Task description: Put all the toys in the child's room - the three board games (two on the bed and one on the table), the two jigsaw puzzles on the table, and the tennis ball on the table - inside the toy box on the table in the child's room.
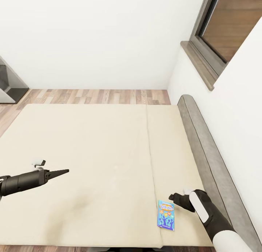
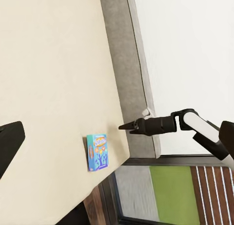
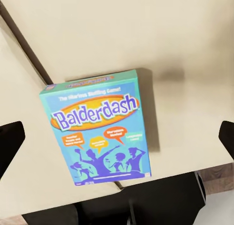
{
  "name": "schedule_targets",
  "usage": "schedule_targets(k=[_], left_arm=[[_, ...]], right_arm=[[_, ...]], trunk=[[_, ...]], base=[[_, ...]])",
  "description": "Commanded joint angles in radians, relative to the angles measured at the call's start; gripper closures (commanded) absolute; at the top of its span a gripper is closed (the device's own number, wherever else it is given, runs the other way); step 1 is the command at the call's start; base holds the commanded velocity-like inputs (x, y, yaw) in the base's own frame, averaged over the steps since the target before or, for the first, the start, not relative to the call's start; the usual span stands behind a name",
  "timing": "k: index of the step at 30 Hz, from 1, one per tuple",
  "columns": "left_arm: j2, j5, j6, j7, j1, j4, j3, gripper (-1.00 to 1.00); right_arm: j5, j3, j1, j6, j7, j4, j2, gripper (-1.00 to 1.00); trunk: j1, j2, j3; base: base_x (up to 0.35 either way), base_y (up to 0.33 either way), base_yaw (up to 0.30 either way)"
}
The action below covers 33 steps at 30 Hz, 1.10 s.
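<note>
One board game (image 1: 166, 215), a light blue box with purple "Balderdash" lettering, lies flat at the near right corner of the bed (image 1: 91, 142), close to the mattress edge. My right gripper (image 1: 176, 199) hovers just to its right, open and holding nothing. In the right wrist view the box (image 3: 100, 127) lies between the two spread fingertips (image 3: 10, 140). Over the near left part of the mattress, my left gripper (image 1: 60, 172) is open and empty and points toward the box. The left wrist view shows the box (image 2: 97, 152) with the right gripper (image 2: 127, 126) beside it.
A grey headboard (image 1: 207, 150) runs along the bed's right side against a white wall with a window (image 1: 225, 22). Wood floor (image 1: 102, 96) lies beyond the bed, and a grey shelf unit (image 1: 9, 82) stands at the far left.
</note>
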Motion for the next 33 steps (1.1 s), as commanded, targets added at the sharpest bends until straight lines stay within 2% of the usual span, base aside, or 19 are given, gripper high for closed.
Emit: schedule_targets(k=[1, 33], left_arm=[[0.0, 0.001, 0.01, -0.002, 0.0, 0.0, 0.0, -1.0], [0.0, 0.001, 0.011, -0.002, 0.0, 0.0, 0.0, -1.0]], right_arm=[[-0.011, 0.0, 0.0, 0.003, -0.009, -0.002, 0.0, -1.0], [-0.008, 0.0, 0.0, 0.003, -0.009, 0.0, 0.001, -1.0]], trunk=[[0.001, -0.002, -0.001], [0.001, -0.002, -0.001]], base=[[0.0, 0.0, 0.0], [0.0, 0.0, 0.0]])
